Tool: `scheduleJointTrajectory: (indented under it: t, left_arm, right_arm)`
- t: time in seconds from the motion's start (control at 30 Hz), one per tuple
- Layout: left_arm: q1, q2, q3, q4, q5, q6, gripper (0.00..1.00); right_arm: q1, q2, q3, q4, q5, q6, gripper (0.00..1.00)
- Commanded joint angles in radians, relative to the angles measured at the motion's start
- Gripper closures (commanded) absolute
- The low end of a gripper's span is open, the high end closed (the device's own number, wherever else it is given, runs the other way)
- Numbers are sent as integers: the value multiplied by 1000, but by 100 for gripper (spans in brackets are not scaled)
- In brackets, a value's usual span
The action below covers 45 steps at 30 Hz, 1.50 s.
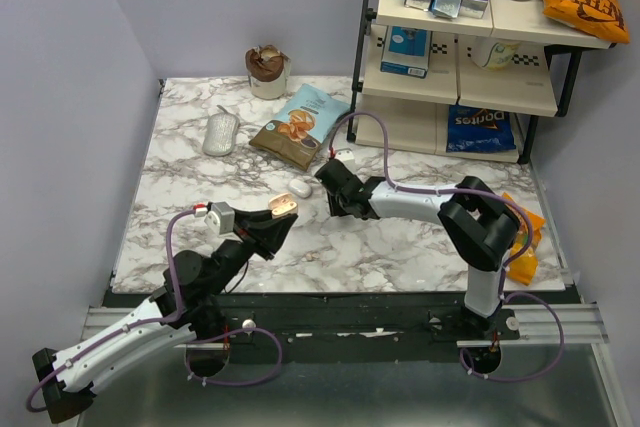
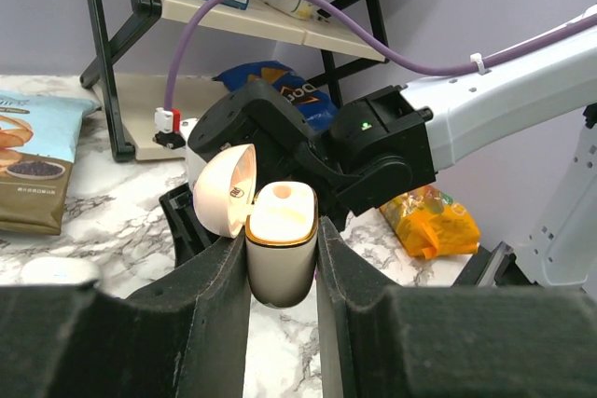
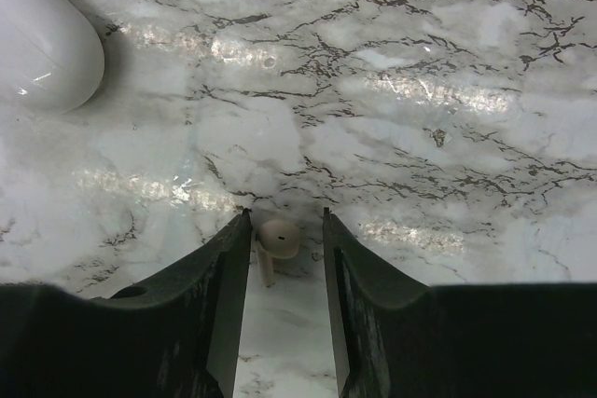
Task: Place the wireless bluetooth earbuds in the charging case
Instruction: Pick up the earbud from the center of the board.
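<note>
The charging case is a small white case with a gold rim, and its lid is flipped open to the left. My left gripper is shut on the case body and holds it upright above the marble; from above the case shows at the tip of the left gripper. One earbud, whitish with a short stem, lies on the table. My right gripper is lowered over it, jaws open, one finger on either side, and a gap remains on the right. From above, the right gripper stands just beyond the case.
A white rounded pebble-like object lies just left of the right gripper, also the white object. Further back are a snack bag, a grey oval object and a brown-topped cup. A stocked shelf stands back right, an orange packet by the right arm.
</note>
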Motion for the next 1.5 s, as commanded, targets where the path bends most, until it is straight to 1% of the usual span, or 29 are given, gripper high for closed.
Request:
scheduleJointTrajectory:
  t: [0.0,0.17,0.33,0.57,0.63,0.77,0.83,0.87,0.93,0.97,1.17,1.3,1.47]
  left_arm:
    - [-8,-24,0,-9,-24,-5,100]
    - [-15,-42,-3,-15,-34,-4,100]
    - [-23,-45,-3,-19,-40,1,100]
    - [-26,-45,-6,-17,-41,2,100]
    - [-28,-45,-6,-17,-43,2,100]
    - [-29,-45,-5,-20,-46,2,100]
    - [-29,-44,-5,-19,-50,1,100]
    - [-29,-42,-5,-19,-52,2,100]
    - [-29,-42,-3,-19,-52,2,100]
    - [-29,-38,-3,-17,-52,1,100]
    - [-29,-30,-3,-15,-55,-2,100]
    - [-31,-27,-6,-11,-55,-4,100]
    - [-31,-3,1,1,-61,5,100]
  right_arm:
    - [27,80,-6,-174,3,15,55]
    - [32,94,16,-188,3,11,56]
    - [31,94,10,-188,-15,17,61]
    - [32,77,-21,-166,-42,34,75]
    - [32,74,-24,-165,-39,37,78]
    - [31,47,-39,-157,-34,43,89]
    - [31,28,-44,-158,-26,46,91]
    - [29,22,-45,-157,-25,49,94]
    - [31,4,-50,-155,-17,54,97]
    - [31,-1,-52,-157,-16,55,99]
    - [29,-51,-79,-123,32,70,99]
    - [29,-125,-140,-16,86,86,99]
    - [29,-226,-180,70,164,63,99]
